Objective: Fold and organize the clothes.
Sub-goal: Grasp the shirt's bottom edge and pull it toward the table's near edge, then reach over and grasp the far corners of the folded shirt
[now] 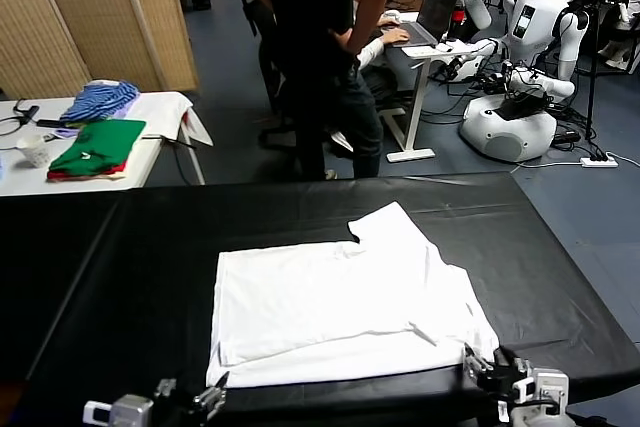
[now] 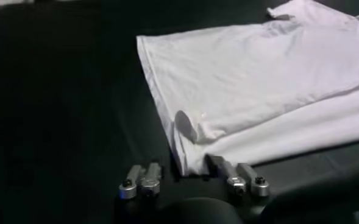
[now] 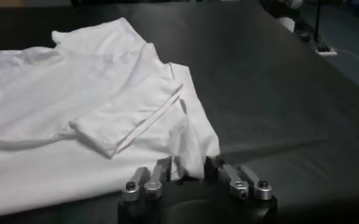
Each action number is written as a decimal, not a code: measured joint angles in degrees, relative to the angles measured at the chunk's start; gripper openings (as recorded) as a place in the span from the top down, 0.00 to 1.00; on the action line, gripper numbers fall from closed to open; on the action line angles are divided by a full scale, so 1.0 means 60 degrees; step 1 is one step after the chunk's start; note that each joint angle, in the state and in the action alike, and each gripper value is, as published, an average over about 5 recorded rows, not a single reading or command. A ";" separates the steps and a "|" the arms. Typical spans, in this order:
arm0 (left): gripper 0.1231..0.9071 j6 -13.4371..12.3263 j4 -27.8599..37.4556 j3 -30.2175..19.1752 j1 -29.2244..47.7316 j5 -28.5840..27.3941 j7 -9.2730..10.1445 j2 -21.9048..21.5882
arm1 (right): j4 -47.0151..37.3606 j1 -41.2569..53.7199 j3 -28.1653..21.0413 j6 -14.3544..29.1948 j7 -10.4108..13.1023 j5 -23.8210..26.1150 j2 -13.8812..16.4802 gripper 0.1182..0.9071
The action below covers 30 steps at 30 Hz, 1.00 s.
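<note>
The black tabletop (image 1: 560,277) carries the white T-shirt (image 1: 330,307), folded over itself and lying flat near its front edge. The left claw (image 2: 191,176) stands spread wide at the shirt's near-left corner, holding nothing. The right claw (image 3: 188,173) is likewise spread, empty, at the near-right corner.
</note>
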<state>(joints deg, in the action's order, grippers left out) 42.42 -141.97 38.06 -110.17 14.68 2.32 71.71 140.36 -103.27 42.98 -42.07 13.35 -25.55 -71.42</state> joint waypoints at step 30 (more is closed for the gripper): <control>0.00 -0.4585 0.3944 -0.1345 0.4281 0.0924 -0.0651 -0.1073 | -0.5352 0.6495 -0.2922 0.2384 -0.0829 -0.1727 0.1811 0.00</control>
<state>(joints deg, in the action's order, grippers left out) 14.91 -118.30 29.99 -84.48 20.22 -1.59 65.27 108.25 -64.30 25.45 -27.77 8.38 -35.91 -60.55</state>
